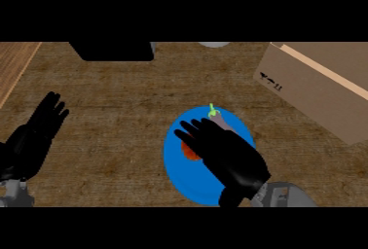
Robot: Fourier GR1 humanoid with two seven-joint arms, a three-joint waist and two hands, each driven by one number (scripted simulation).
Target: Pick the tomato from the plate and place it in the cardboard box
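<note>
Right hand (229, 156) sits over blue plate (176, 170), fingers straight, not yet closed on tomato (191, 151) peeking at its 9 o'clock. Pick step. Next: curl, lift, carry toward cardboard box (316, 80) at 1 o'clock. Left hand (32, 138) rests open.

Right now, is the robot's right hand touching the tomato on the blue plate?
Cannot tell. In the head view the right hand covers most of the tomato on the plate, hiding any contact or gap.

A kitchen, by the look of it: a brown wood-like surface (129, 97) carrying a blue plate (176, 168) and a cardboard box (323, 82).
</note>
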